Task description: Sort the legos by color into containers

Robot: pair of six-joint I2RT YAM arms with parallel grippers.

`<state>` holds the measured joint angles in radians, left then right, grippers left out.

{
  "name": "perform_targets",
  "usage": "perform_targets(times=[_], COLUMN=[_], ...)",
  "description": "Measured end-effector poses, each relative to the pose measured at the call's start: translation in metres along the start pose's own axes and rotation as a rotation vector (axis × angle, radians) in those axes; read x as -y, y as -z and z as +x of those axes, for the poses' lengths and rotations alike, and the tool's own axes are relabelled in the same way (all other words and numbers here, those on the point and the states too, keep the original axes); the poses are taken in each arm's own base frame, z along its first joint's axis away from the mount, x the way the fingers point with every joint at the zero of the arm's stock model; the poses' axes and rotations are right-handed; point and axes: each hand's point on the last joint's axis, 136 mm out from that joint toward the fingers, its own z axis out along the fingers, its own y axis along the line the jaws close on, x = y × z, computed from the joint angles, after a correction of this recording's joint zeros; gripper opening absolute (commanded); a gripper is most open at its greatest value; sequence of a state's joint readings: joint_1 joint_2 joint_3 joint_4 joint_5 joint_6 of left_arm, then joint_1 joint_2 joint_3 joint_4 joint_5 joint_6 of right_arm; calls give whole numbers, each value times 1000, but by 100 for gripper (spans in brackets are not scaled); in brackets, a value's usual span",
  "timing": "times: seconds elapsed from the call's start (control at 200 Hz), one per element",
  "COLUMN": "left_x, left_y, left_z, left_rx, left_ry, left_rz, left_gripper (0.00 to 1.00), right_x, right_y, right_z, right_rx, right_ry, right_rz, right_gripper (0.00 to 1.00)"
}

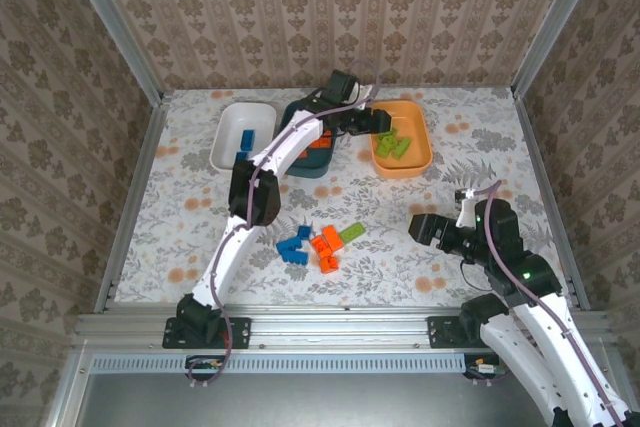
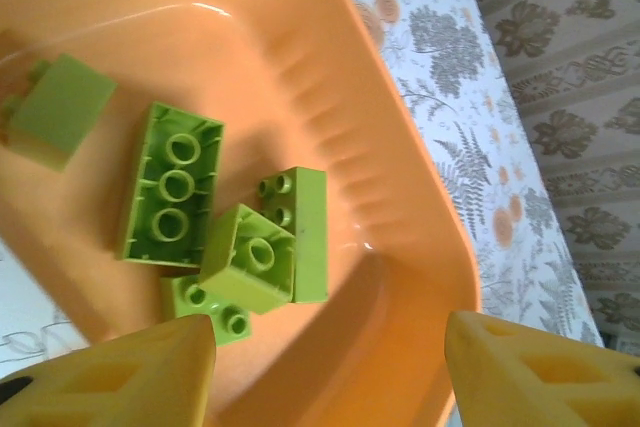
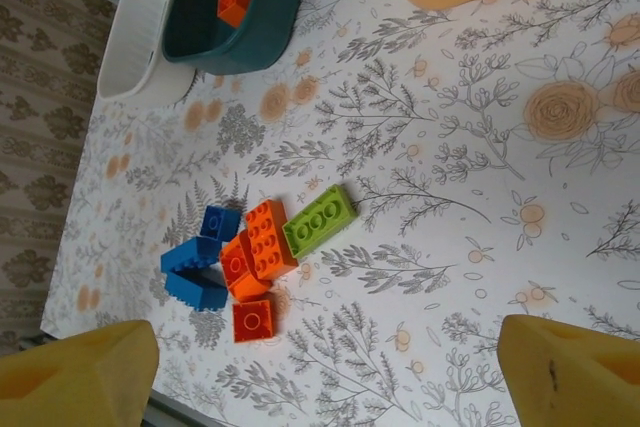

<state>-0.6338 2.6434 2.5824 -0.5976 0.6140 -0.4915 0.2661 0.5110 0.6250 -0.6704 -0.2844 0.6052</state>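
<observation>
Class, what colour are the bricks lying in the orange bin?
Light green: the bricks in the orange bin show best in the left wrist view.

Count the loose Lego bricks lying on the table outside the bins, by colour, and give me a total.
Blue bricks: 3 (bunched tightly, so this count is less sure)
Orange bricks: 3
Green brick: 1
Total: 7
</observation>
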Motion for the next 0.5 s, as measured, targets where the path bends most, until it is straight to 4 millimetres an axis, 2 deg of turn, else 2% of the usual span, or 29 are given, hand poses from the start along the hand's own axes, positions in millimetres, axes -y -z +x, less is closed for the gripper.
perform_targets(times=[0.2,0.295,0.4,0.5], left_x=[14,21,33,48], left_y=[-4,2,27,73], left_z=[6,11,19,34], left_rx=[-21,-37,-53,-53], left_ry=[-9,-20,-52,-87], left_rz=[44,42,3,-78], left_gripper=[68,69,70,71], right_x=[1,-1,-13,-18], right_y=[-3,-1,0,-8], right_z=[0,-5,-13,-15], right_rx=[-10,17,56,32], right_ry=[-6,-22,-22,-34], right_rz=[7,1,-63,-86], right_gripper=[100,100,100,91])
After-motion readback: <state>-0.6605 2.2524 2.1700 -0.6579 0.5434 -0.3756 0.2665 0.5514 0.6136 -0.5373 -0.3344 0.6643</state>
